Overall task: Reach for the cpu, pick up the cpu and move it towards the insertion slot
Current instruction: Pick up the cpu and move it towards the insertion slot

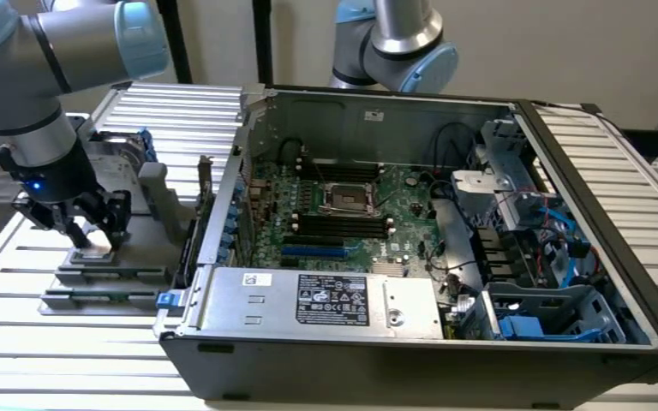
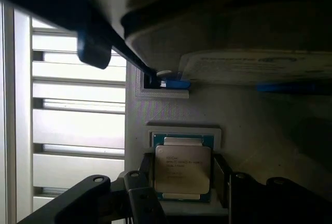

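One claw (image 1: 93, 241) astride the cpu (image 2: 182, 168), low over the bench (image 1: 32, 342).
If the jaws close off-centre, I reckon the flat chip could tip or skid in its grey holder (image 1: 100, 278) and come up crooked, since there is little edge to pinch. The claw stands partly open, a finger close beside each of two opposite edges of the cpu, which lies flat in the holder, not lifted. Farther off, inside the open computer case (image 1: 421, 360), the insertion slot (image 1: 344, 199) sits well apart.
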